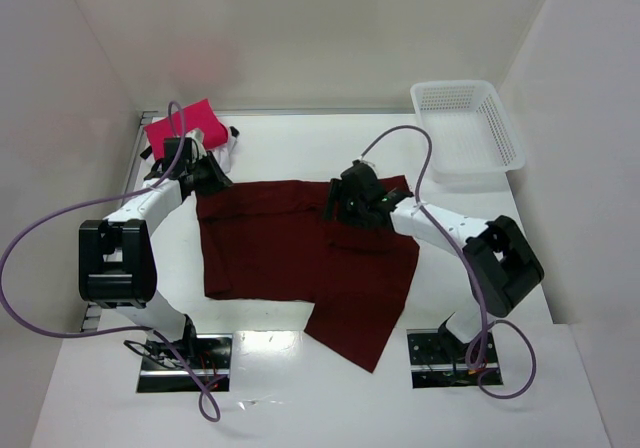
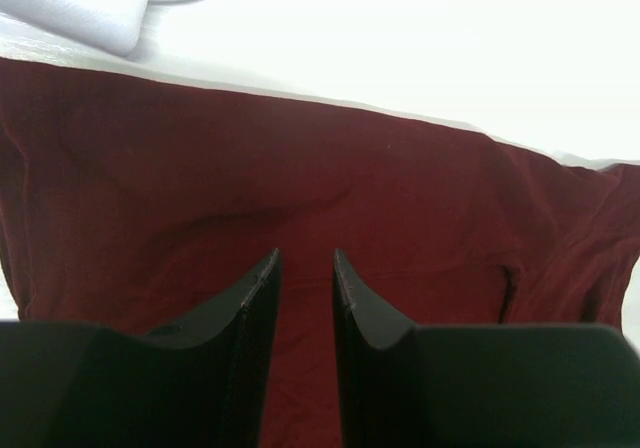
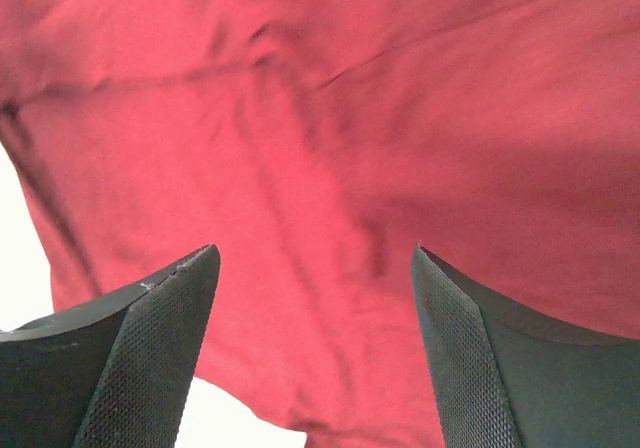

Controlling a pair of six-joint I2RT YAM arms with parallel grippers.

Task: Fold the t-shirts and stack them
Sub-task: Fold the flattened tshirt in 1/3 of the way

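Note:
The dark maroon t-shirt (image 1: 300, 253) lies spread in the middle of the table, one flap trailing toward the near edge. The pink-red folded t-shirt (image 1: 185, 123) sits at the back left, with white cloth (image 1: 226, 152) just beside it, which also shows in the left wrist view (image 2: 90, 3). My left gripper (image 1: 207, 175) is low over the maroon shirt's far left corner (image 2: 300, 168), jaws a narrow gap apart with nothing between them. My right gripper (image 1: 343, 205) hovers over the shirt's far middle (image 3: 320, 148), jaws wide open and empty.
A white plastic mesh basket (image 1: 468, 128) stands at the back right. White walls enclose the table on the left, back and right. The arm bases and their cables are at the near edge.

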